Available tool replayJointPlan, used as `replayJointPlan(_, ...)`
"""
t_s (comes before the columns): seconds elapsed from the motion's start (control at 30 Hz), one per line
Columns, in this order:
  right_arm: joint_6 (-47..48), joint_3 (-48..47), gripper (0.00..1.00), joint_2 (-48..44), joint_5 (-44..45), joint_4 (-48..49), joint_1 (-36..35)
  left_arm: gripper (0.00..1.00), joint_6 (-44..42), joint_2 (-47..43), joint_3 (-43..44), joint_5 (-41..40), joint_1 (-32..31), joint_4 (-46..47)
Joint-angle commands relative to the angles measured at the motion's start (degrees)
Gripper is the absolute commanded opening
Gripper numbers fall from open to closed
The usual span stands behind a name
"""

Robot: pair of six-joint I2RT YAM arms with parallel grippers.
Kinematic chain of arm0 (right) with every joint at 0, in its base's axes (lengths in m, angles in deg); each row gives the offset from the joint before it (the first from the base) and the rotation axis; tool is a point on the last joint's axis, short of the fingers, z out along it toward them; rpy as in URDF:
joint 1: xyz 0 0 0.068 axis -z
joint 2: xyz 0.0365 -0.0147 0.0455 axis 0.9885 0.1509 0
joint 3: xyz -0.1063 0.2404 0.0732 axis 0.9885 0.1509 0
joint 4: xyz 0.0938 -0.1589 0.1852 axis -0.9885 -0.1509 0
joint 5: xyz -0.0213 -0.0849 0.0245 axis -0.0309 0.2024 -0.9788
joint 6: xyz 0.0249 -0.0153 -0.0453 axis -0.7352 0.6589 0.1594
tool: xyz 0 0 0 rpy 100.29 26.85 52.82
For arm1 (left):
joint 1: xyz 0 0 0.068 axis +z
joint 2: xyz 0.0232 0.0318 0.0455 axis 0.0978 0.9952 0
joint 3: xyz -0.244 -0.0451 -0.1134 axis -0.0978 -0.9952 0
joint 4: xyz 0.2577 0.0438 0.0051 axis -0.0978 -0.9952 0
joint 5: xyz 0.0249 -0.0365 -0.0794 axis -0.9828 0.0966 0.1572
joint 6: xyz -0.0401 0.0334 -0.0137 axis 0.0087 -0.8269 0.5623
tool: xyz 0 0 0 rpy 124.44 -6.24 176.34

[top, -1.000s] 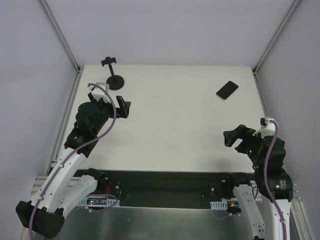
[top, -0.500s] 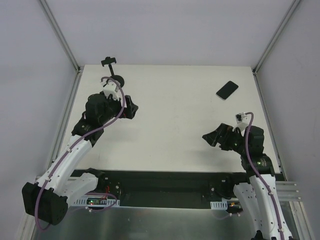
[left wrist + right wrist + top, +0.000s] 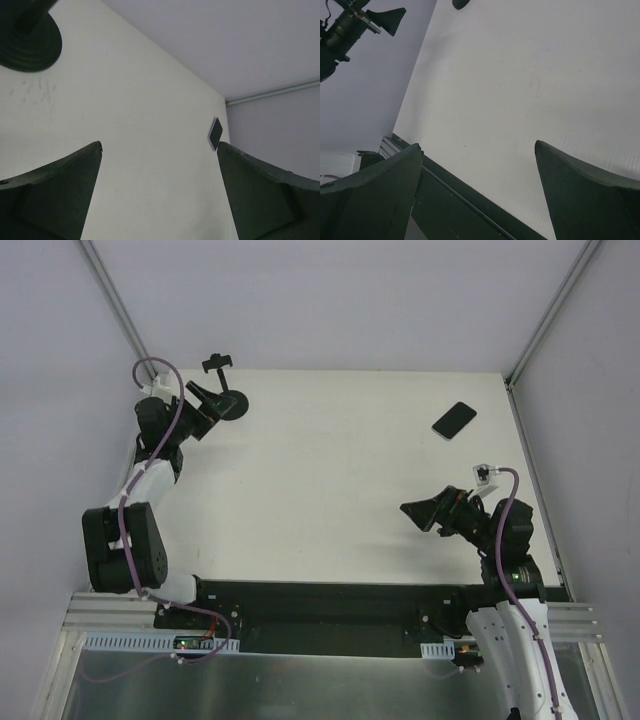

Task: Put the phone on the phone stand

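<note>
Phone: lies flat on the table near the far right corner, with nothing touching it.
Stand: upright at the far left corner, its top bracket bare.
Left gripper: fingers spread wide with nothing between them, just beside the stand's base. Its wrist view shows the base at the upper left and the phone small and far across the table.
Right gripper: fingers spread wide and empty, hovering over the near right of the table and pointing left. It is well apart from the phone.
Done: nothing yet, judging by how things lie. The phone is not grasped or lifted.
Left to do: reach the phone, close on it, carry it across the table and seat it in the bracket.
Likely roles: the right arm is nearer the phone, and the left seems placed to steady the stand.
</note>
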Motion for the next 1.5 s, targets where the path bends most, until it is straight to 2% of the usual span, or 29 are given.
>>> replayJointPlan(0.0, -0.7, -1.8, 0.96, 1.5, -2.9, 6.6, -0.1, 0.96, 16.6, 9.9, 6.0, 6.1, 3.7, 22.2)
replayJointPlan(0.1, 0.3, -3.6, 0.96, 2.3, -4.1, 6.3, -0.4, 0.90, 22.1, 20.3, 10.3, 6.2, 6.0, 29.4)
replayJointPlan(0.17, 1.0, -4.8, 0.96, 2.4, -4.0, 6.0, -1.4, 0.88, 26.5, 24.1, 12.8, 6.1, 7.0, 37.4)
replayJointPlan(0.27, 2.7, -5.4, 0.96, 3.0, -3.0, 5.3, -3.7, 0.86, 28.6, 31.3, 20.0, 9.6, 7.4, 40.9)
replayJointPlan(0.4, 3.4, -4.6, 0.96, 3.3, -2.2, 5.5, -5.2, 0.90, 26.2, 36.1, 25.6, 12.6, 7.5, 41.2)
replayJointPlan(0.6, 4.4, -3.4, 0.96, 3.0, -2.1, 4.4, -5.4, 0.86, 17.4, 40.3, 35.9, 16.2, 7.5, 28.9)
replayJointPlan(0.7, 4.4, -3.5, 0.96, 3.1, -2.1, 3.3, -5.3, 0.82, 16.5, 42.1, 40.0, 15.6, 7.5, 22.9)
replayJointPlan(0.9, 5.4, -5.1, 0.96, 3.4, -1.5, 1.6, -5.3, 0.81, 18.1, 44.5, 43.1, 14.8, 7.5, 21.7)
replayJointPlan(0.97, 5.6, -5.2, 0.96, 3.7, -1.0, 1.4, -5.3, 0.78, 18.1, 45.0, 44.3, 14.9, 7.5, 21.0)
replayJointPlan(1.07, 5.7, -5.4, 0.96, 4.0, -0.4, 1.3, -5.3, 0.62, 17.9, 45.3, 45.2, 14.8, 7.5, 20.4)
replayJointPlan(1.1, 5.6, -5.5, 0.96, 4.0, -0.3, 1.2, -5.3, 0.53, 17.8, 45.1, 44.9, 14.8, 7.5, 20.2)
replayJointPlan(1.2, 5.6, -5.8, 0.96, 4.3, 0.1, 1.1, -5.3, 0.40, 17.0, 44.0, 44.5, 14.6, 7.5, 18.5)
replayJointPlan(1.23, 5.6, -5.9, 0.96, 4.4, 0.6, 1.1, -5.3, 0.30, 16.7, 43.7, 44.2, 14.5, 7.5, 18.1)
replayJointPlan(1.33, 5.6, -5.9, 0.96, 4.4, 1.5, 1.2, -5.3, 0.13, 16.9, 40.5, 39.4, 12.6, 7.5, 17.9)
replayJointPlan(1.47, 5.9, -5.8, 0.96, 6.2, 2.3, 0.2, -5.3, 0.03, 17.1, 33.1, 32.6, 11.3, 6.9, 18.8)
